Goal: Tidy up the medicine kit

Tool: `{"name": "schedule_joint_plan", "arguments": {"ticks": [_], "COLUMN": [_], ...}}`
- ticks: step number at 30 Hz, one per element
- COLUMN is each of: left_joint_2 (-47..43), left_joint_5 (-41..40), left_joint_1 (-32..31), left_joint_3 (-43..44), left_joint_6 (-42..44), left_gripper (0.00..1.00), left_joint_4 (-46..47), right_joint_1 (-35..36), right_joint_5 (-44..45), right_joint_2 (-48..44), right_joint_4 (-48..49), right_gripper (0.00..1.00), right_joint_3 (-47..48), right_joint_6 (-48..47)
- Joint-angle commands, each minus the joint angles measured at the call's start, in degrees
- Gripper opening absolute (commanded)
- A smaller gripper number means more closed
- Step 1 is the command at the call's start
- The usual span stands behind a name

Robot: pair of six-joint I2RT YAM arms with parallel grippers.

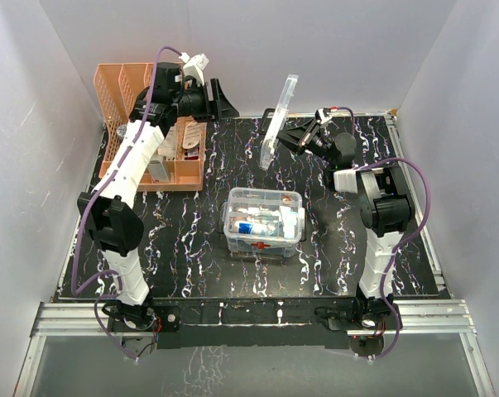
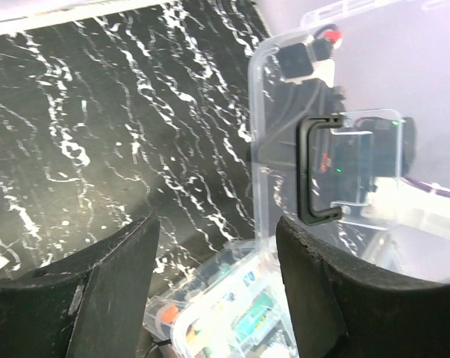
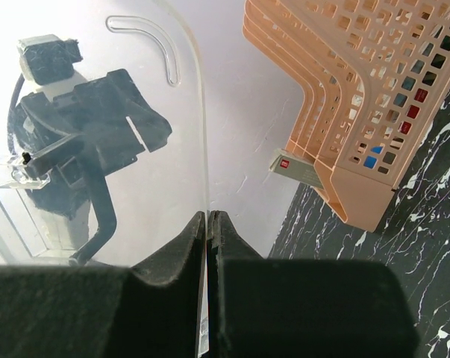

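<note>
Medicine kit [image 1: 262, 246] sits mid-table, apart from right gripper [image 1: 284, 136] pinching its lid [image 1: 285, 101].

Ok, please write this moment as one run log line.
left gripper: open, empty | right gripper: shut on lid, upright | medicine kit: uncovered

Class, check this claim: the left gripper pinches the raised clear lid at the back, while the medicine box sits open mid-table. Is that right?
No. The right gripper, not the left, pinches the clear lid by its edge, as the right wrist view shows. The left gripper is open and empty. The medicine box does sit open mid-table.
</note>
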Motion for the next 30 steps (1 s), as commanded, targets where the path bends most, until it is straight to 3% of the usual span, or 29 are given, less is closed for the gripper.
{"name": "schedule_joint_plan", "arguments": {"ticks": [1, 10, 19, 30], "left_joint_2": [0.06, 4.04, 7.68, 10.87], "left_joint_5": [14.49, 25.46, 27.51, 33.26], "left_joint_1": [0.93, 0.95, 0.94, 0.71], "left_joint_3": [1.03, 2.94, 4.45, 6.13], "left_joint_6": [-5.23, -11.46, -12.31, -21.31], "left_gripper": [0.61, 0.55, 0.55, 0.52], "left_joint_4": [3.52, 7.64, 7.98, 17.18], "right_joint_1": [0.27, 0.38, 0.62, 0.73], "right_joint_5": [-1.13, -1.9, -2.7, -3.46], "right_joint_2": [-2.35, -2.83, -2.76, -2.27], "right_joint_4": [0.13, -2.13, -2.64, -4.58], "right_gripper": [0.0, 0.0, 0.0, 0.0], "right_joint_3": [3.24, 3.28, 3.88, 5.63], "right_joint_6": [-2.25, -3.78, -3.96, -4.82]}}
